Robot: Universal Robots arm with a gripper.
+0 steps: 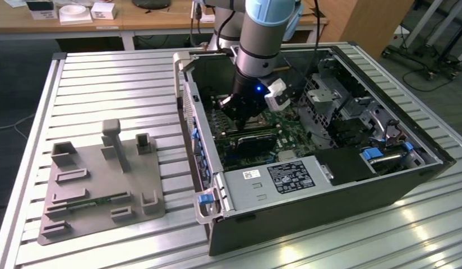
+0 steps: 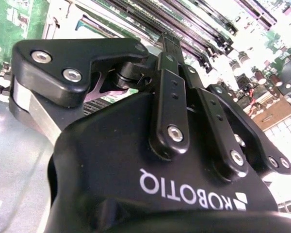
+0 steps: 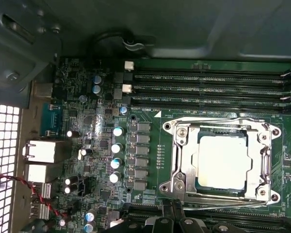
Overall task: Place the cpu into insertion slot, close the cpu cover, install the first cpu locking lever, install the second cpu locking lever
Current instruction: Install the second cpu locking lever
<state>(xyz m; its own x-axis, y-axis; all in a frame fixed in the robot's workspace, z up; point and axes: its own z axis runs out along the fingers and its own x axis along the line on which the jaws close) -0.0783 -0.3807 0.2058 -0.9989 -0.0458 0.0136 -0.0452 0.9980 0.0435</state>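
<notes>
Sprawling across the slatted metal table (image 1: 104, 73) in the exterior view is the open computer case (image 1: 320, 190), lying on its side with its innards up. On the exterior view's left, well apart from the case, sits a grey fixture plate (image 1: 96, 185) with upright blocks. The arm (image 1: 264, 33) drops straight into the case, and its black gripper (image 1: 244, 120) hangs low over the green motherboard (image 1: 239, 151).

Down on the board, the first wrist view gives the good look: the motherboard (image 3: 87, 136) spreads wide, long memory slots (image 3: 208, 87) run along one side of the socket, and a row of small capacitors (image 3: 117, 155) stands beside it. The insertion slot (image 3: 177, 187) shows its silvery rim, and the cpu cover (image 3: 184, 150) lies flat down over it, framing the chip. And there is the cpu (image 3: 224, 162), pale metal top showing through the cut-out, seated square in the socket.

In the second wrist view the gripper (image 2: 169, 46) looms close, its two black fingers (image 2: 170, 97) drawn tight together, nothing visible between them, the tips just above the memory slots (image 2: 194, 24).
</notes>
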